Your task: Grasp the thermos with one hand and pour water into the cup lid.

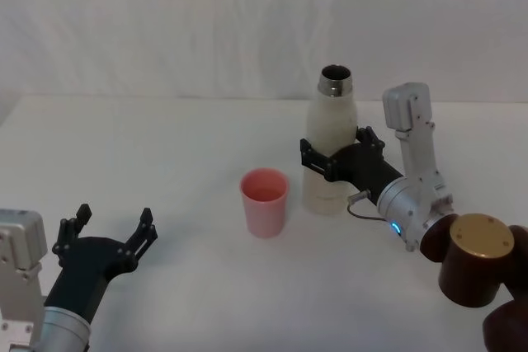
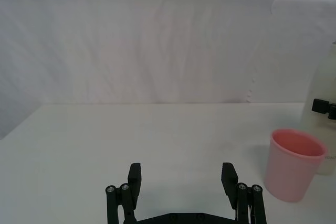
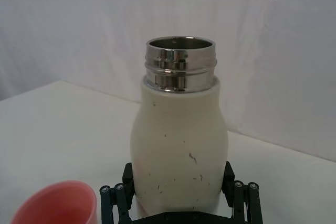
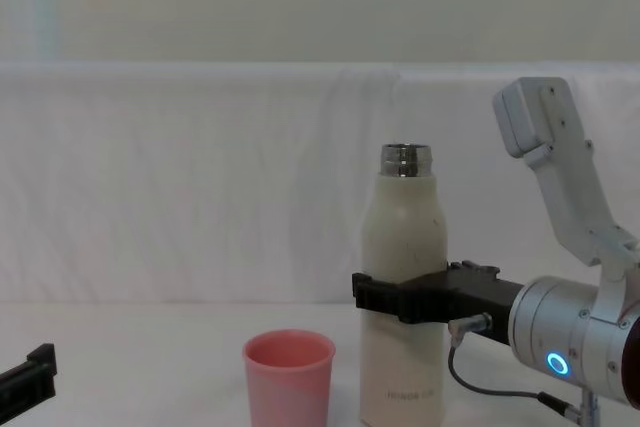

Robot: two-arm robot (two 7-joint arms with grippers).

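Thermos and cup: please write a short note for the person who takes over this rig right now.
Right end effector: around the middle of the thermos; whether it grips firmly I cannot tell.
Left end effector: open, parked near the table's front left, holding nothing.
Thermos: upright on the table, cap off, steel neck open.
Cup: upright, to the robot's left of the thermos, apart from it.
Done: reach to the thermos.
Left: lift, tilt, pour into the cup.

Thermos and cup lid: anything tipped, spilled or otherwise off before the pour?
Nothing stands out. The thermos stands upright on the table, neck open, with the right hand around its body. The cup lid sits upright beside it. No spill is visible. The left hand rests open, apart.
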